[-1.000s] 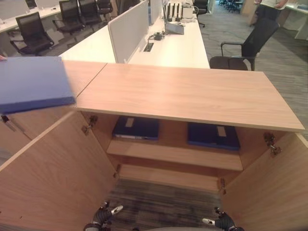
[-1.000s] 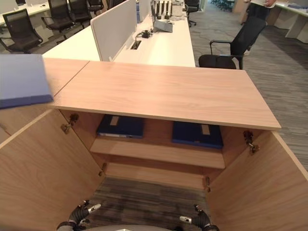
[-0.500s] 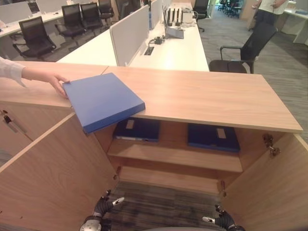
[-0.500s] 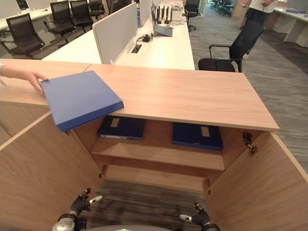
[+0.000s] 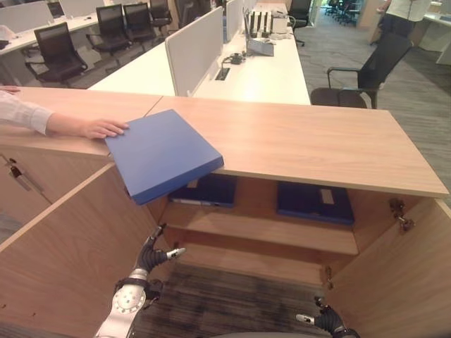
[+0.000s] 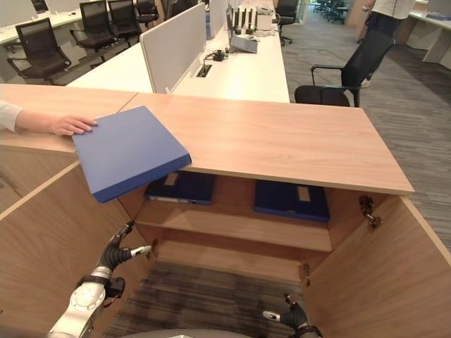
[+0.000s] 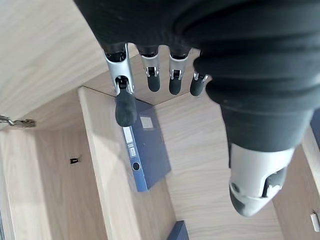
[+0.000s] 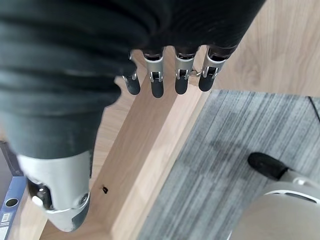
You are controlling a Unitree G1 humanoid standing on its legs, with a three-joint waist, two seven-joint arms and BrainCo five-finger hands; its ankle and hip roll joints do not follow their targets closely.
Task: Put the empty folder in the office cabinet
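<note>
Left eye view shows a person's hand [image 5: 102, 128] has slid the blue folder [image 5: 162, 153] onto the counter [image 5: 317, 144], over its edge. The left hand [image 5: 156, 253] has risen, fingers apart, ready to take it. The right hand [image 6: 292, 318] hangs low, fingers loose.

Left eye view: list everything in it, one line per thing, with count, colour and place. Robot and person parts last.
Folder: one, blue, on the cabinet top's left front corner, overhanging the edge.
Binders: two, dark blue, lying flat on the upper shelf, one left, one right.
Office cabinet: one, light wood, both doors swung open.
Desks: white, behind the cabinet, with a white divider panel.
Office chairs: black, several at far left, one at far right.
Carpet: grey, in front of the cabinet.
Person's hand: one, touching the folder's left corner.
Left hand: fingers open, raised below the folder.
Right hand: fingers open, low at the bottom edge.
</note>
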